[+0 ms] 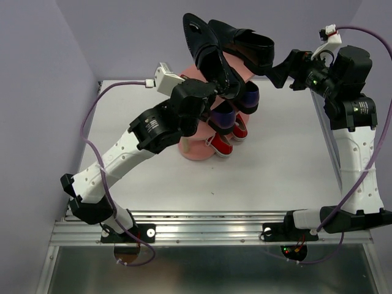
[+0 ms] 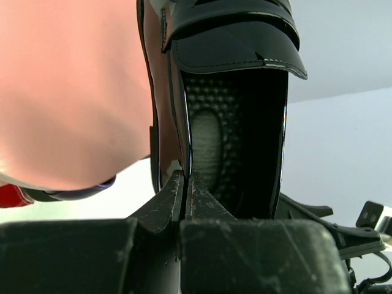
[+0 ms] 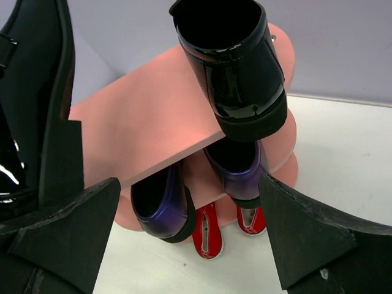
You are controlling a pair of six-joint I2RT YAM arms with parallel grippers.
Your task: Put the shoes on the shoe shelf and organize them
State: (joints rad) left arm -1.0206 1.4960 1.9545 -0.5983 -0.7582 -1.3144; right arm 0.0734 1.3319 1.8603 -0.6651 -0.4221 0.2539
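Black glossy leather loafer [image 1: 205, 49] pinched by rim in my left gripper [image 2: 184, 187], above pink three-tier shelf [image 3: 141, 128] near bench's far edge. Right gripper [image 1: 278, 72] wide, empty. Final step, I judge: lower beside mate [image 3: 236, 73] on top board.

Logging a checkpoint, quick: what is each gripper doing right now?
Left gripper: closed on a black loafer.
Right gripper: open, holding nothing.

Glossy leather black loafer [image 2: 236, 37]; matt smooth pink shelf board [image 3: 141, 122].
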